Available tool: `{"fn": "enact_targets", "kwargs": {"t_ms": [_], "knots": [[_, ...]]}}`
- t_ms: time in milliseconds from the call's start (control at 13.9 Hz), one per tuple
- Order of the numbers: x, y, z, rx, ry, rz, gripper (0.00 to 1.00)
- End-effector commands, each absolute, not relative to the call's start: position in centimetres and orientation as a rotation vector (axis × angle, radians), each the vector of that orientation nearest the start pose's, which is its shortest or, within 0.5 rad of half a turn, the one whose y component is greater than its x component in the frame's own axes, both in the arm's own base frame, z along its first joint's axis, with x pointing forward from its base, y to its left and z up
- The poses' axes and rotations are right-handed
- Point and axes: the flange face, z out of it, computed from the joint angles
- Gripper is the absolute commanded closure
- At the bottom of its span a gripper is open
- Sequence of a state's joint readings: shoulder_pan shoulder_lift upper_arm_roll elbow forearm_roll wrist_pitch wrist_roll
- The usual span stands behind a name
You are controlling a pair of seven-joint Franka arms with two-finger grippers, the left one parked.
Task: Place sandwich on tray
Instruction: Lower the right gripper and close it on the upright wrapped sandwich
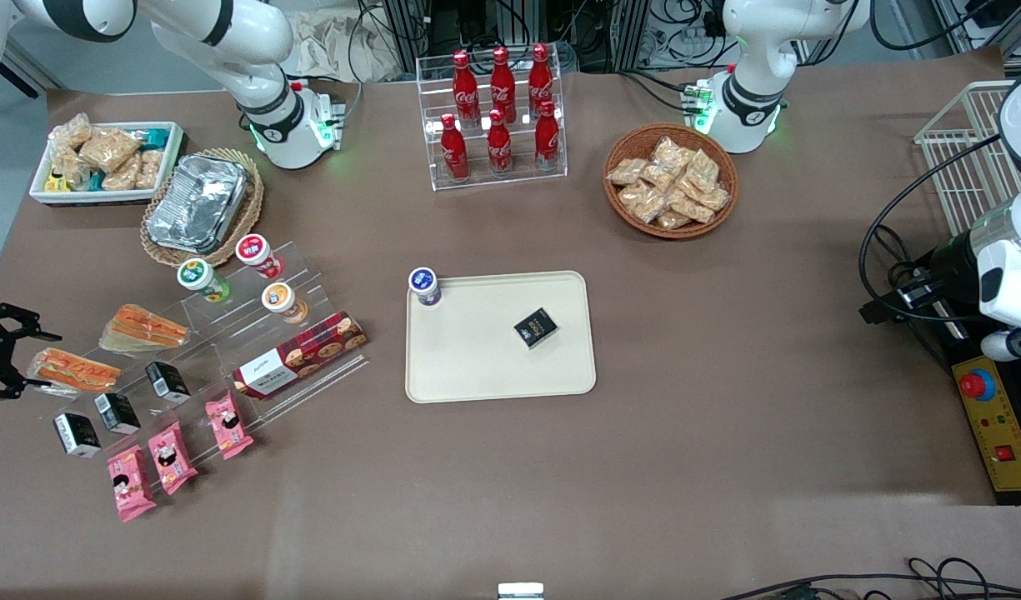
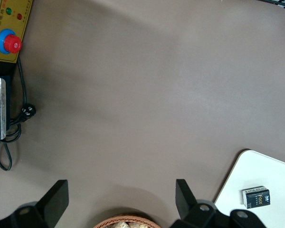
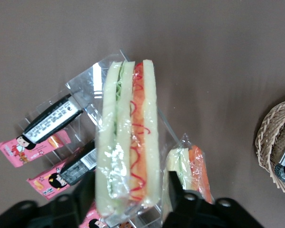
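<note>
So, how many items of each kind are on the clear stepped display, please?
Wrapped sandwiches: 2
Yogurt cups: 3
Black boxes: 3
Pink packets: 3
Biscuit box: 1
Total: 12
Open tool hovers above the sandwich nearer the camera.

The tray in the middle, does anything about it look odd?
The tray carries a small black box sitting askew, and a yogurt cup perches at its corner. The gripper is at the sandwich on the clear stand.
</note>
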State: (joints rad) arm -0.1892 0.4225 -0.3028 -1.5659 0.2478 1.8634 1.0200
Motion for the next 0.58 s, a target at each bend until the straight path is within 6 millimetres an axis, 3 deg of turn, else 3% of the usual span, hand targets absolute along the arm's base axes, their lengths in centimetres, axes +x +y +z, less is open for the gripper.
{"fn": "enact_targets", "kwargs": {"t_ms": [0, 288, 503], "knots": [[60.3, -27.9, 40.0, -2.108, 2.17, 0.19, 0.78], [60.6, -27.4, 41.5, -2.13, 2.151, 0.162, 0.85], [60.8, -27.1, 44.7, -2.132, 2.122, 0.093, 0.95]]}}
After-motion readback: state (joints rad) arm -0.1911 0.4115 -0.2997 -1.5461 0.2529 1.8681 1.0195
